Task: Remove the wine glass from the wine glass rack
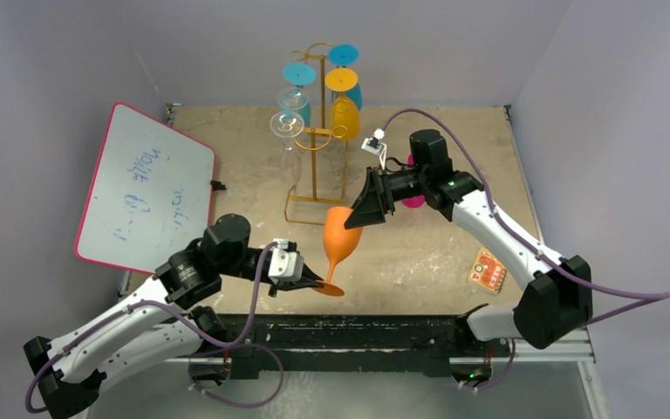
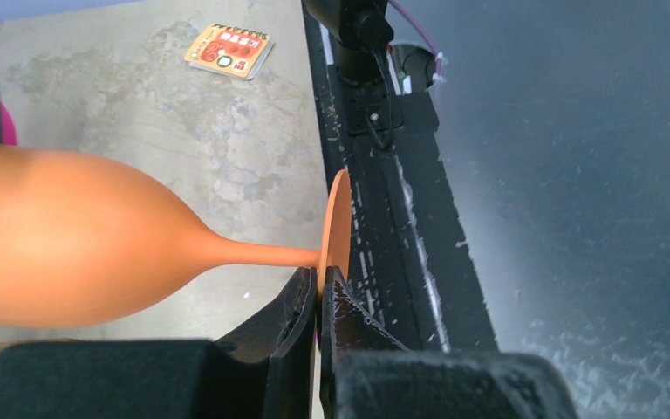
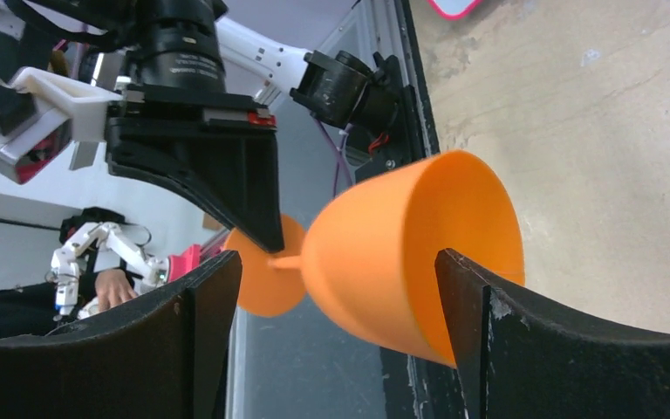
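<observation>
An orange wine glass [image 1: 340, 237] hangs in the air in front of the gold wire wine glass rack [image 1: 317, 140], clear of its hooks, tilted with its foot toward the near edge. My left gripper [image 1: 311, 279] is shut on the rim of the glass's foot [image 2: 337, 223]; its jaws [image 2: 318, 284] pinch the disc. My right gripper [image 1: 363, 209] is open, with its fingers on either side of the orange bowl [image 3: 401, 253] at the mouth end. The right wrist view shows the gripper [image 3: 336, 257] spread wide. Blue, yellow and clear glasses still hang on the rack.
A pink-framed whiteboard [image 1: 144, 188] leans at the left. An orange card pack [image 1: 488, 269] lies at the right front and also shows in the left wrist view [image 2: 229, 50]. A pink object [image 1: 413, 201] sits behind the right arm. The black rail [image 1: 384, 332] runs along the near edge.
</observation>
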